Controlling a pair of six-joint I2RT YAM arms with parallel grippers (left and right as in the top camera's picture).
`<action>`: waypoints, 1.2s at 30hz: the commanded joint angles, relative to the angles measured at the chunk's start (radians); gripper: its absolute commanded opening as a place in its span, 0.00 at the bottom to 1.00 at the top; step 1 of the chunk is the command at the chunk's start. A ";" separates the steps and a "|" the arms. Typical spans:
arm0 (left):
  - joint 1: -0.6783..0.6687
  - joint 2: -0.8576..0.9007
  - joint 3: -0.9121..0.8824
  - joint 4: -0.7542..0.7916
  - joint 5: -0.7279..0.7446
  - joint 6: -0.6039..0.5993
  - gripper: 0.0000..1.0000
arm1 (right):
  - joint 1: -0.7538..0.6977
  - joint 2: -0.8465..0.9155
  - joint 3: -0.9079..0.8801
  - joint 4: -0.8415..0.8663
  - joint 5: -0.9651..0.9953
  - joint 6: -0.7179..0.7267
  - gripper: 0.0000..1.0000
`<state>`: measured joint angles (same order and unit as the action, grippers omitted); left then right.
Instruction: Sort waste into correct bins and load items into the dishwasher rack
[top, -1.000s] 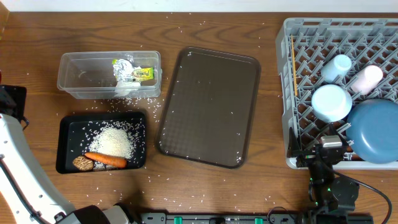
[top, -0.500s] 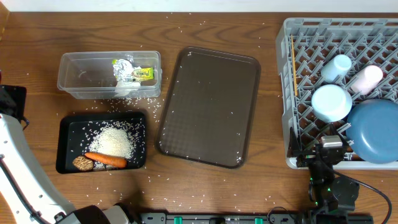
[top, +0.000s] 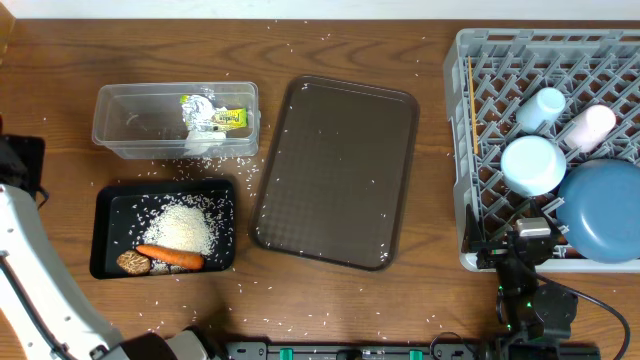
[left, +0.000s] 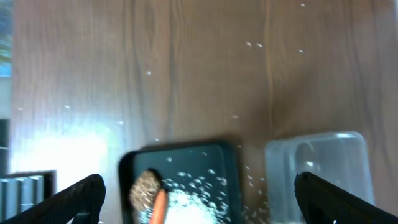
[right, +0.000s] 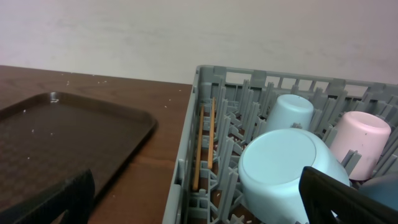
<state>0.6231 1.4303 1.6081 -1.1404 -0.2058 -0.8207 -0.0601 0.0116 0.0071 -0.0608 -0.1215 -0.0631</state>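
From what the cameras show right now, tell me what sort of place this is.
Probably a dish-clearing workbench: a wooden table holding a loaded dishwasher rack, a brown serving tray and a black tray of food scraps.

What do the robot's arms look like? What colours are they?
The left arm is smooth, rounded and white, with a black end. The right arm is black and blocky, with a thin black cable trailing off it. Both pairs of jaws are black.

No visible change anywhere (left arm (top: 25, 255) shifted barely, if at all)
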 joint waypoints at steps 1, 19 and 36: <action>-0.069 -0.076 -0.060 0.084 0.087 -0.053 0.98 | -0.005 -0.007 -0.001 -0.005 0.012 -0.013 0.99; -0.411 -0.651 -0.987 0.716 -0.116 0.193 0.98 | -0.005 -0.007 -0.001 -0.005 0.012 -0.013 0.99; -0.557 -1.131 -1.582 1.512 -0.001 0.632 0.98 | -0.005 -0.007 -0.001 -0.005 0.012 -0.013 0.99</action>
<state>0.0727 0.3569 0.0502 0.3569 -0.2707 -0.3035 -0.0601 0.0116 0.0071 -0.0624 -0.1146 -0.0631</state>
